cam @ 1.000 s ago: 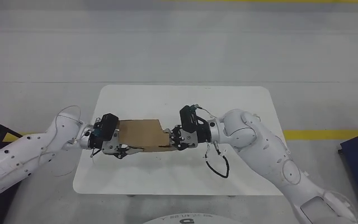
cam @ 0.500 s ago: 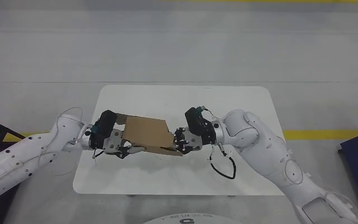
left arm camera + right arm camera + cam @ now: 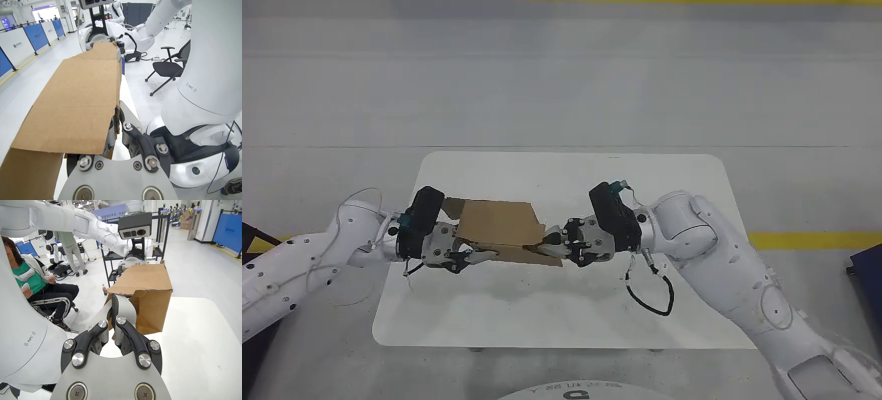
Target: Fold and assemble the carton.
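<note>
Carton (image 3: pixel 497 224) spans between left hand (image 3: pixel 474 256) and right hand (image 3: pixel 555 241), both clamped on its edges.

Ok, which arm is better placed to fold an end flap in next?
Left, probably: an end flap hangs right beside the left gripper, which pinches the carton; the right gripper, clamped on the far end, can steady it.
</note>
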Tool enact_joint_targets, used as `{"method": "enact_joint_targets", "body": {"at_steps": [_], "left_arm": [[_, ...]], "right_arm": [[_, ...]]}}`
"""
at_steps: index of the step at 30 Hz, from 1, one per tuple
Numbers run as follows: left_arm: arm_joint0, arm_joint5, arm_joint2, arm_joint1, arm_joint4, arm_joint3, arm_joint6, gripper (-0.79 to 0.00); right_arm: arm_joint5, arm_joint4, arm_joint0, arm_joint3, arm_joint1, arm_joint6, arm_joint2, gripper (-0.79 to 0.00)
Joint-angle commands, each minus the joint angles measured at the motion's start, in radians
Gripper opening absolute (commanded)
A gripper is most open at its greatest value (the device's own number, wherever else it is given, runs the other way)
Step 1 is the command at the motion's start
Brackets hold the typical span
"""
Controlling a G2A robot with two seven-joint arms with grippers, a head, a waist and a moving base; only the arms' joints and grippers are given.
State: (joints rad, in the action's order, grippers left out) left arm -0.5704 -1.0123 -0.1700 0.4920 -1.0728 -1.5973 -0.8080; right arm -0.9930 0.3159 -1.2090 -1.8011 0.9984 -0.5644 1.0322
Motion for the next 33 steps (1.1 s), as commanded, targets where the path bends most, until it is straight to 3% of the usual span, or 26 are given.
{"method": "enact_joint_targets", "body": {"at_steps": [1,8,17,19,22,33], "left_arm": [[0.004,0.000,0.000,-0.006,0.019,0.002,0.000,-0.785],[0.006,0.000,0.000,-0.027,0.087,-0.004,0.000,-0.785],[-0.006,0.000,0.000,-0.022,0.052,-0.004,0.000,-0.785],[-0.010,0.000,0.000,-0.021,0.033,-0.013,0.000,-0.785],[-0.017,0.000,0.000,-0.021,0.004,-0.036,0.000,-0.785],[-0.018,0.000,0.000,-0.022,-0.008,-0.050,0.000,-0.785]], "right_arm": [[-0.012,0.001,-0.032,-0.017,-0.009,0.013,0.043,-0.785],[-0.019,0.008,-0.134,-0.088,-0.036,0.055,0.154,-0.785],[0.003,0.061,-0.186,-0.113,-0.045,0.101,0.202,-0.785],[0.061,0.094,-0.187,-0.110,-0.043,0.116,0.208,-0.723],[0.164,0.148,-0.174,-0.093,-0.035,0.139,0.195,-0.480],[0.186,0.153,-0.145,-0.060,-0.028,0.148,0.164,-0.474]]}}
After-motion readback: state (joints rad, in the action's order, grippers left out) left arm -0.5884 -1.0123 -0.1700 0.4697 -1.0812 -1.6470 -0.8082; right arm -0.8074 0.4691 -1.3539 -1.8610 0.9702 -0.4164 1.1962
